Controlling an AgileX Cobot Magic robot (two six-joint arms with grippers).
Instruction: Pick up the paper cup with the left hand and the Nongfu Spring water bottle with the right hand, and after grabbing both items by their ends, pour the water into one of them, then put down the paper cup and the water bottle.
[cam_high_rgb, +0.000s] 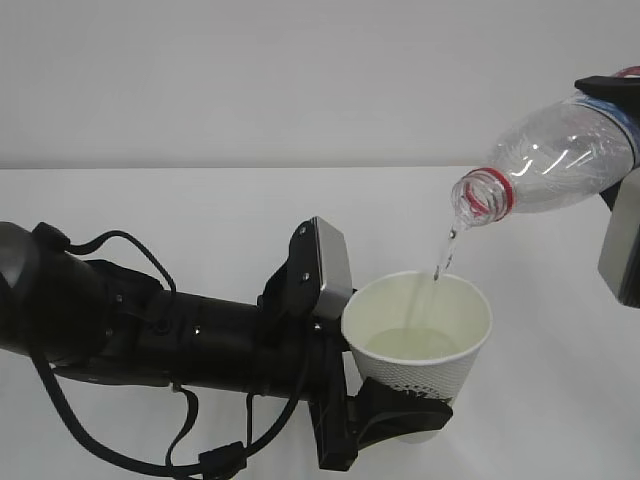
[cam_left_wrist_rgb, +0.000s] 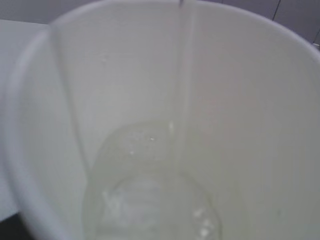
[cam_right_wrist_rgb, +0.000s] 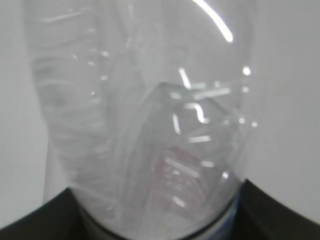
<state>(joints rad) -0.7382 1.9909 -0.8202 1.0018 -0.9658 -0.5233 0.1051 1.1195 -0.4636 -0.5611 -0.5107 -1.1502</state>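
L end effector (cam_high_rgb: 400, 410) clamped paper cup (cam_high_rgb: 425, 350); R end effector (cam_high_rgb: 625, 150) clamped tilted water bottle (cam_high_rgb: 555, 160), water (cam_high_rgb: 445, 255) streaming into cup.

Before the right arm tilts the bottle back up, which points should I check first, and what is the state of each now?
1. White tapered paper cup held by left gripper: ok.
2. Clear ribbed plastic bottle held by right gripper: ok, fingertips hidden.
3. Water stream lands inside cup: ok.
4. Water level well below rim: ok.
5. Cup upright: ok.
6. Spill on white table: cannot tell.
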